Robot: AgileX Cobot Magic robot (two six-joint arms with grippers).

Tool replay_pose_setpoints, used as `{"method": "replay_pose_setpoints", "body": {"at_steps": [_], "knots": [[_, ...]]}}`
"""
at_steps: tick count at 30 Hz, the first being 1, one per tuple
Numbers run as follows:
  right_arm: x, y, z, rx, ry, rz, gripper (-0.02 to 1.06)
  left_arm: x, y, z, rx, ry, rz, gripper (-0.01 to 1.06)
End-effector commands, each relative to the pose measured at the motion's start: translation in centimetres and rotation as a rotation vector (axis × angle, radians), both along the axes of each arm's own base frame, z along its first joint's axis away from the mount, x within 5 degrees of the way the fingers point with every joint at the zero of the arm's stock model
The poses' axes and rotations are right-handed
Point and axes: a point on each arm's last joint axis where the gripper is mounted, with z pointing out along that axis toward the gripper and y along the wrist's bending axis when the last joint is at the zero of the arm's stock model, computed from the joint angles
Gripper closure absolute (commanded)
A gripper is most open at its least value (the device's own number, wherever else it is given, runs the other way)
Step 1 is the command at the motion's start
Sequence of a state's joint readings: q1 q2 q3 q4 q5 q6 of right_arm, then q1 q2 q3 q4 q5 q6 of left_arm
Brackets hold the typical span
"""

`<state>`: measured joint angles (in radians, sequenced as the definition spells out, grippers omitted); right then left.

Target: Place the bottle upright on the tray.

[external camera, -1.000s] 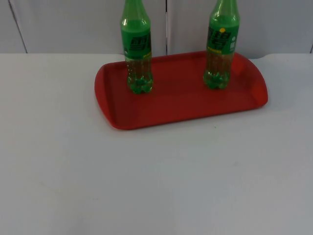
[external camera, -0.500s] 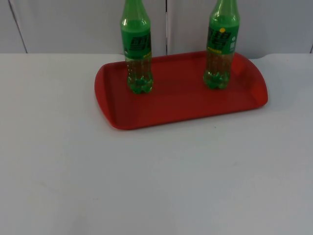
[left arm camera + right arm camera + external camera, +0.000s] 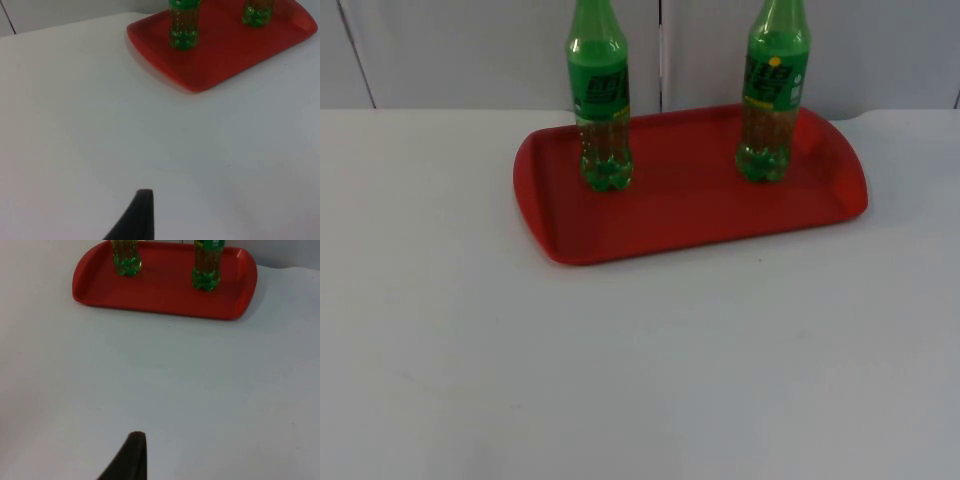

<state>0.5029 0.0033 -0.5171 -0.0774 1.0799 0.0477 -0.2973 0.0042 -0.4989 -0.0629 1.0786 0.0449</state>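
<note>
- While you look down from the top, you see the white table (image 3: 640,380) running back to the grey wall (image 3: 470,50), largest of all.
- Next comes the red tray (image 3: 690,215), lying across the far half of the table, its long side running left to right and its right end a little farther back.
- Left bottle (image 3: 599,100) stands upright on the tray's left part, long axis vertical, neck pointing up and passing out of the picture's top edge.
- Right bottle (image 3: 774,95) stands upright on the tray's right part, well apart from the other, neck up likewise.
- Both bottles are green with a clear ribbed lower body; each has a green label with writing too small for you to read, the right one with a yellow dot.
- Left gripper: you see one black fingertip (image 3: 135,217) above bare table, well short of the tray; touching nothing, and whether its jaws are apart I cannot tell.
- Right gripper: one black fingertip (image 3: 128,457) likewise over bare table, away from the tray; jaw state I cannot tell.
</note>
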Motion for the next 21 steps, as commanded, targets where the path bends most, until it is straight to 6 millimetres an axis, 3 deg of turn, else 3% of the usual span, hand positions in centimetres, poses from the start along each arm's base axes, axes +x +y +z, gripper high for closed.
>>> {"method": "replay_pose_setpoints", "body": {"at_steps": [1, 16, 21], "knots": [[-0.05, 0.00, -0.01, -0.006, -0.007, 0.005, -0.01, 0.00, -0.02, -0.11, -0.011, 0.001, -0.001, 0.00], [-0.05, 0.00, 0.00, -0.005, -0.009, -0.015, -0.01, 0.02, 0.03, -0.11, -0.005, -0.001, 0.003, 0.00], [-0.14, 0.06, 0.00, -0.005, -0.008, -0.109, -0.01, 0.02, 0.03, -0.11, -0.005, -0.001, 0.003, 0.00]]}}
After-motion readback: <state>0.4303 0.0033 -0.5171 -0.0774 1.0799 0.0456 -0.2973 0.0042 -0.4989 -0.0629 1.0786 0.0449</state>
